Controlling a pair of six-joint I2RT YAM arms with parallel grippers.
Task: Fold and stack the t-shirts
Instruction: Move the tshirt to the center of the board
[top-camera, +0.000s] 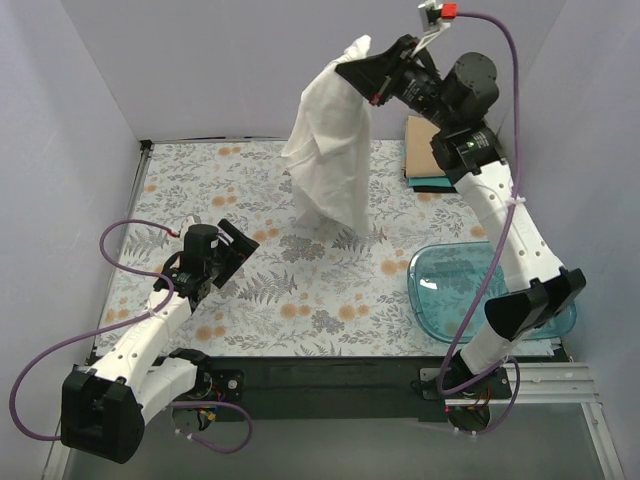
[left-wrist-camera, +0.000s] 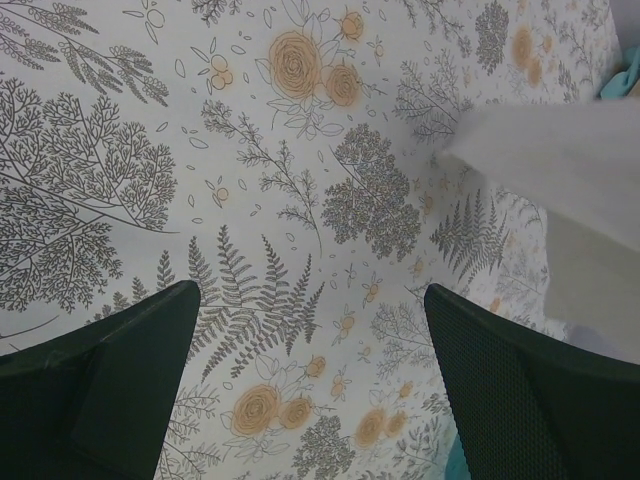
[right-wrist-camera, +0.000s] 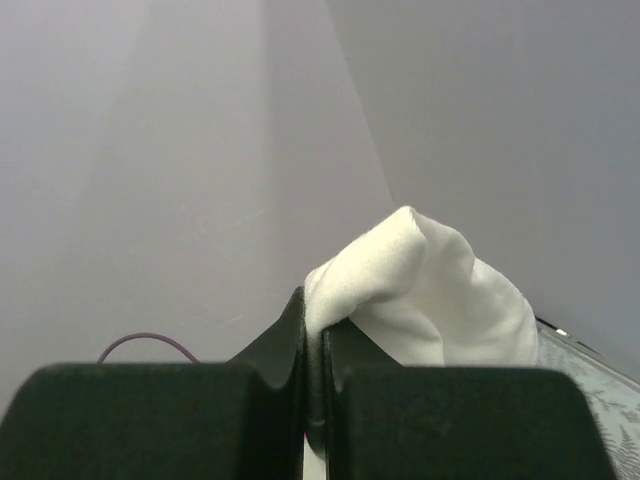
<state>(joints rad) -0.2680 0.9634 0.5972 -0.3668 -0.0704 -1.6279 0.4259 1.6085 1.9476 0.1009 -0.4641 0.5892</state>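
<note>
My right gripper (top-camera: 358, 68) is raised high at the back and shut on a pinch of the off-white t-shirt (top-camera: 328, 150), which hangs down with its lower edge near the table. The right wrist view shows the cloth (right-wrist-camera: 430, 300) bunched out of the closed fingertips. My left gripper (top-camera: 243, 243) is open and empty, low over the floral table cover (top-camera: 280, 300) at the left; its wrist view shows a corner of the hanging shirt (left-wrist-camera: 560, 160) at the right. Folded shirts, tan on top with teal beneath (top-camera: 422, 150), lie stacked at the back right, partly hidden by the right arm.
A clear blue plastic tub (top-camera: 450, 290) stands at the front right beside the right arm. Grey walls close in the table on the left, back and right.
</note>
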